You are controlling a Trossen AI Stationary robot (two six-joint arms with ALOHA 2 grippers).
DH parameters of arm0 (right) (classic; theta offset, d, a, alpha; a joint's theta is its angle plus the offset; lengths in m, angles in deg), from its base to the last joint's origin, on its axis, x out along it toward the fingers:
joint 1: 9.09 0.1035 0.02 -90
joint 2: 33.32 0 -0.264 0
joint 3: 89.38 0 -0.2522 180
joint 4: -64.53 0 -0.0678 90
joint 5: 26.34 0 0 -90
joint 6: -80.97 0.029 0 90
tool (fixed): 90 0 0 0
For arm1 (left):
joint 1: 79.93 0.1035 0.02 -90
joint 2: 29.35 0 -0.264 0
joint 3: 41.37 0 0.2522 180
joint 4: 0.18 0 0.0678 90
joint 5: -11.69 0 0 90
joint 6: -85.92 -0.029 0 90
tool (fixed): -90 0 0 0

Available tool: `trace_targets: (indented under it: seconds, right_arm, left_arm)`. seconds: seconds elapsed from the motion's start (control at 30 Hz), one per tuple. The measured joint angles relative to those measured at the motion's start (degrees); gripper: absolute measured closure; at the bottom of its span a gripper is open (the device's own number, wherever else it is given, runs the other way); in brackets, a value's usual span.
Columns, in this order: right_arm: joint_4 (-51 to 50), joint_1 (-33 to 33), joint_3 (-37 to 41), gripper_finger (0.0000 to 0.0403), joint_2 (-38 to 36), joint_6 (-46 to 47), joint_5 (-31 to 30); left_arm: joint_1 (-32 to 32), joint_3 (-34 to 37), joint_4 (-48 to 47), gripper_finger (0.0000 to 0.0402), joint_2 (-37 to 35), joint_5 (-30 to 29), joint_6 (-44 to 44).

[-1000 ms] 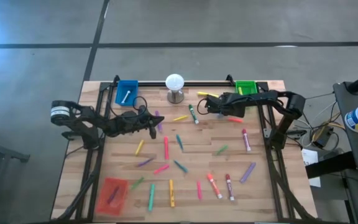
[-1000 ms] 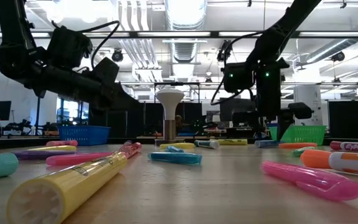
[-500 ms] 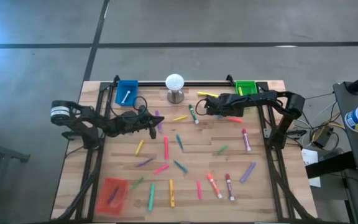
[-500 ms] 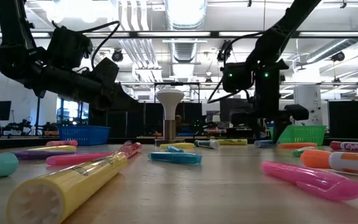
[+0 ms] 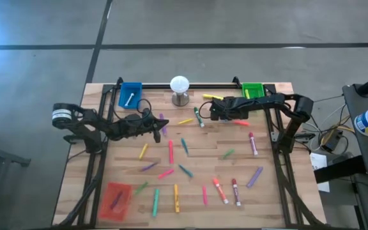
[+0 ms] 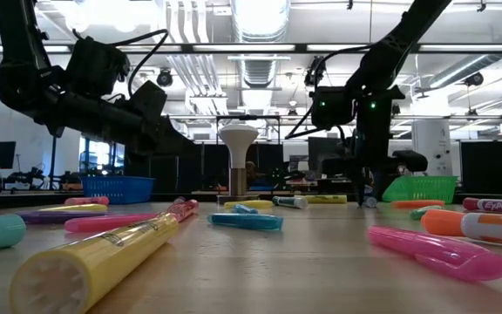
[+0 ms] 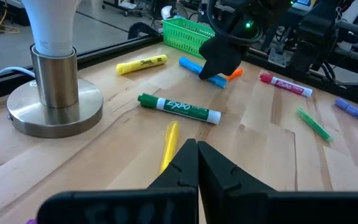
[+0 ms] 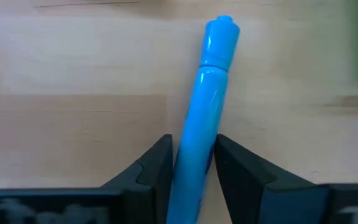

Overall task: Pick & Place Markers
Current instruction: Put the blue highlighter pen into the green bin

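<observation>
Right gripper fingers are pinching in on our blue marker, touching both sides. We're gripping near its middle, so it's less likely to pivot or slip out as we lift.

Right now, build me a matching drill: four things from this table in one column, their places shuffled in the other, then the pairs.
Things:
1. blue marker
2. white marker
3. lamp
4. red tray

Places:
A. in the blue tray
B. near left corner of the table
C. between the right claw fingers
D. far edge, between the blue and green trays

Pairs: 1-C, 2-A, 3-D, 4-B
</observation>
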Motion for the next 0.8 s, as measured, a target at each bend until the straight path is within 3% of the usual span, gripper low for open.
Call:
trace_targets:
  seconds: [0.43,0.8]
  right_arm:
    - [1.3,0.0,-0.3,0.0327,2.2,-4.2,1.4]
    - [0.5,-0.3,-0.6,0.0323,-8.9,-12.7,3.7]
  left_arm:
    - [0.0,0.0,0.0,0.0402,0.0,0.0,0.0]
    - [0.0,0.0,0.0,0.0402,0.0,0.0,0.1]
